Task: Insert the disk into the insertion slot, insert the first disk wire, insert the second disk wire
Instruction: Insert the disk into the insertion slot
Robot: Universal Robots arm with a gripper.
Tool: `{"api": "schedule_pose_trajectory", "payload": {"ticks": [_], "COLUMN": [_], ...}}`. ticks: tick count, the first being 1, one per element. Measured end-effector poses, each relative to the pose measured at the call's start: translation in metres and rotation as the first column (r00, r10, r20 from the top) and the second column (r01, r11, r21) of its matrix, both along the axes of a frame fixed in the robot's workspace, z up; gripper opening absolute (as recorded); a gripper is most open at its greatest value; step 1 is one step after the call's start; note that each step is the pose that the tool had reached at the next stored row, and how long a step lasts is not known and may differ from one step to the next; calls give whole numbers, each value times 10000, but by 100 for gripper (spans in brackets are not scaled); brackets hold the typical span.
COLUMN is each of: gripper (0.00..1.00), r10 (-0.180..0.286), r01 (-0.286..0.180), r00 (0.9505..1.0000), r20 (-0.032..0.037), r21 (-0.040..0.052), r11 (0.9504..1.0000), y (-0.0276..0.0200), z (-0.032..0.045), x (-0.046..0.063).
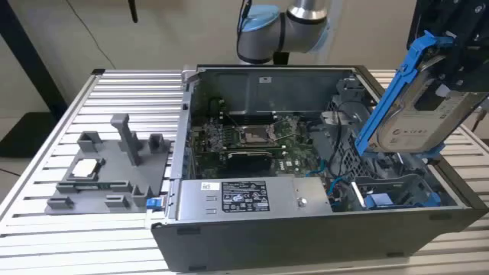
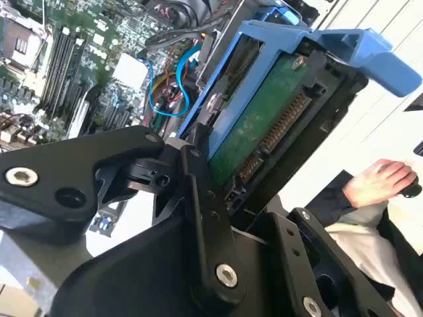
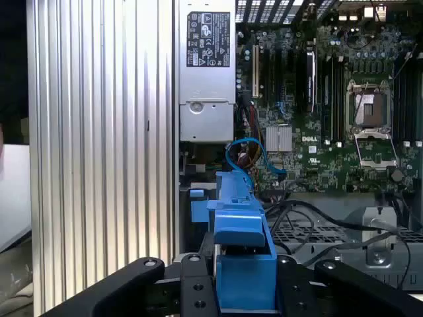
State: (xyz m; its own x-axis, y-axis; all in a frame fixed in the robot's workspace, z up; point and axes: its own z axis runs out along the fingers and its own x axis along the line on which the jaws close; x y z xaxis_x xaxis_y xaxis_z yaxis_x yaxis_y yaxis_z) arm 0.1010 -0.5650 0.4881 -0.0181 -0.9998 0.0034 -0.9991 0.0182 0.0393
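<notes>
My gripper point(image 1: 441, 86) is shut on the disk point(image 1: 424, 123), a silver-beige drive with a white label in a bright blue carrier frame point(image 1: 397, 86). The disk hangs tilted above the open computer case, at the exterior view's right. Below it lies the insertion slot point(image 1: 393, 182), a grey sheet-metal cage opening, with another blue-fronted carrier point(image 1: 382, 200) beside it. In the second wrist view the disk point(image 2: 258, 125) shows its green circuit board and connector, held between black fingers point(image 2: 205, 198). In the first wrist view the carrier frame point(image 3: 241, 244) sits in my gripper point(image 3: 244, 281). Blue cables point(image 3: 248, 155) lie loose near the cage.
The open case point(image 1: 306, 235) holds a motherboard point(image 1: 252, 137) and a power supply point(image 1: 244, 197). A grey fixture plate point(image 1: 107, 166) with upright holders stands on the slatted table point(image 1: 46, 229) at the exterior view's left. A person's hand point(image 2: 380, 181) shows beyond the table.
</notes>
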Motion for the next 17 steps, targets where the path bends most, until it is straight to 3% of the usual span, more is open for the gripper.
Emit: {"api": "schedule_pose_trajectory", "payload": {"ticks": [12,17], "gripper": [33,33], "r10": [0,0], "r01": [0,0], "r00": [10000,10000], "r20": [0,0], "r21": [32,29], "r11": [10000,10000], "y": [12,12], "z": [-13,-62], "x": [0,20]}}
